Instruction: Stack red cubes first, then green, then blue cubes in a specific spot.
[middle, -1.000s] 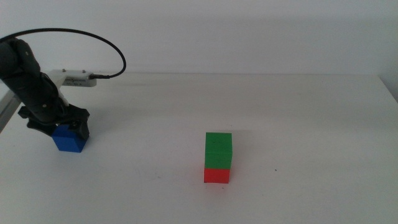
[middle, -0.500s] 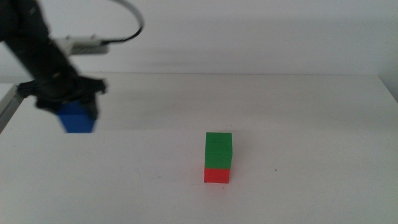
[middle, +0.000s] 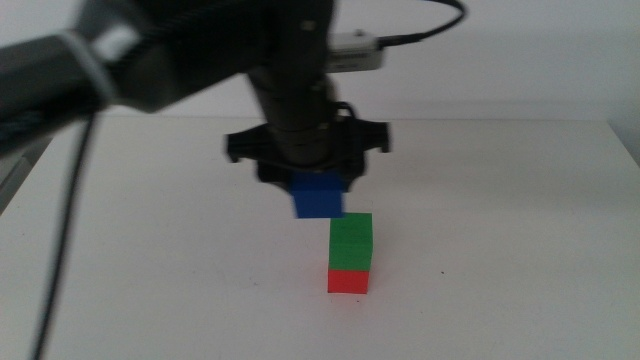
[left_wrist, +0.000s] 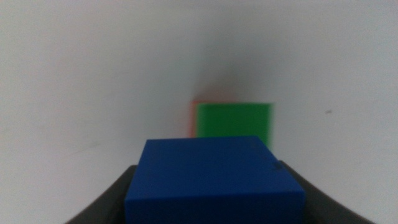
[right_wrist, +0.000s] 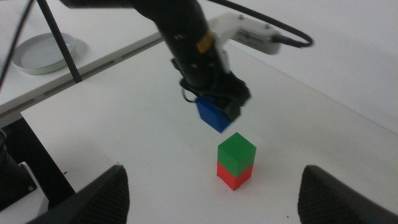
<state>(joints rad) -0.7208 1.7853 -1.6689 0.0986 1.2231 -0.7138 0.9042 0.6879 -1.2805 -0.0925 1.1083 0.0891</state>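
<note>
Overhead, the left gripper (middle: 318, 180) hung above the white tabletop (middle: 520, 200), its two dark jaws clamped on the small matte deep-blue cube (middle: 318, 196), which was held in the air. In the middle view that blue cube sat just up and to the left of the small matte green cube (middle: 351, 241), its lower corner close to the green cube's top edge; whether the two touched could not be told from that view. The right wrist view showed a clear gap between the blue cube (right_wrist: 214, 115) and the green cube (right_wrist: 237, 150) below it, so the blue one was not yet set down.

The green cube stood squarely on the small matte bright-red cube (middle: 348, 281), and the pair formed a neat two-block column resting on the table near the middle of the surface. A tiny black mark (middle: 443, 274) lay on the tabletop just to the right of the column.

From the left wrist camera, the blue cube (left_wrist: 211, 180) filled the space between the jaws, with the green cube's (left_wrist: 233, 120) top face visible beyond it and a thin rim of red at its edge.

The right gripper (right_wrist: 211, 205) waited off to the side, well apart from the stack, its jaws spread wide with nothing between them. A round pale dish (right_wrist: 42, 52) lay on a separate surface beyond the table.
</note>
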